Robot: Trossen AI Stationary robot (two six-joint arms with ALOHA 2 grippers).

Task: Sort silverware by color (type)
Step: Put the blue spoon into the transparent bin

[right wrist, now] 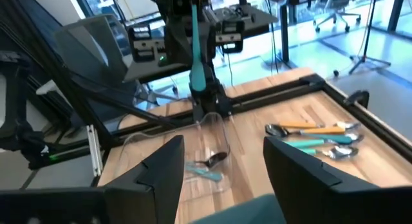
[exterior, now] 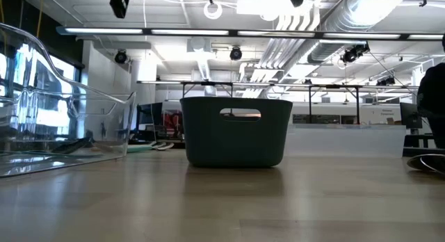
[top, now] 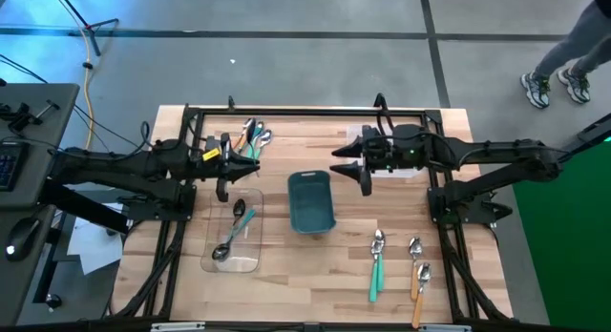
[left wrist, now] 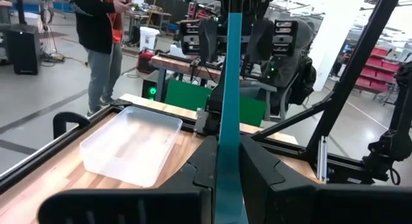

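Observation:
My left gripper (left wrist: 228,161) is level above the table's left side (top: 227,163), shut on a teal spoon (left wrist: 230,89) that stands upright; the right wrist view shows the spoon too (right wrist: 195,37). My right gripper (right wrist: 222,153) is open and holds nothing. It faces the left one from above the table's middle right (top: 348,165). More silverware lies in a pile at the far left (top: 254,134), in a clear tray at the near left (top: 235,238), and as teal (top: 377,267) and orange (top: 418,280) spoons flat at the near right. My left gripper pinches the teal spoon's thin handle (left wrist: 229,137) between its two fingers. The fingers are level and lie across the handle. The spoon stands upright, clear of the table, and rises well above the fingers; its bowl does not show.
A teal bin (top: 310,200) stands in the table's middle, between the arms (exterior: 236,131). A second clear tray (left wrist: 132,143) sits under my right arm. A dark frame (top: 305,111) rims the table. A person (left wrist: 103,31) stands beyond the table's right end.

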